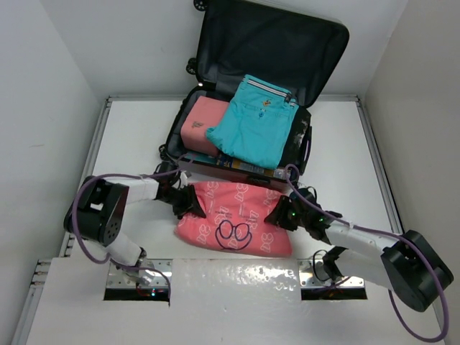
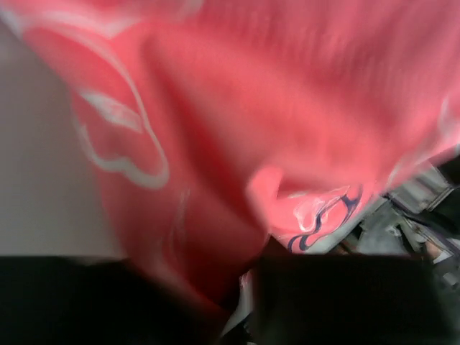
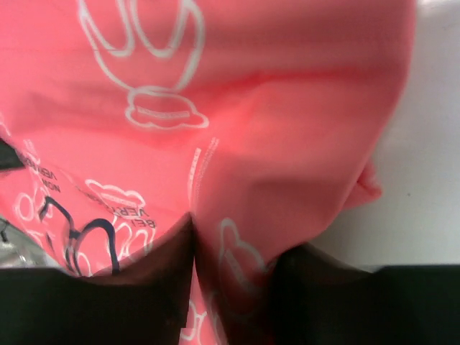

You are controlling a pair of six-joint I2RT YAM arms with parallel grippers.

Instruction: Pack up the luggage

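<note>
The luggage lies open at the back of the table, its dark-lined lid propped up. Inside it are a pink boxy pouch and folded teal shorts. In front of it a coral-pink printed garment lies on the table. My left gripper holds its left edge and my right gripper its right edge. In the left wrist view the garment is blurred and bunched into the left gripper. In the right wrist view a fold of the garment is pinched in the right gripper.
A flat printed item lies along the suitcase's near rim under the shorts. White walls close in the table on the left, right and back. Both arm bases sit at the near edge.
</note>
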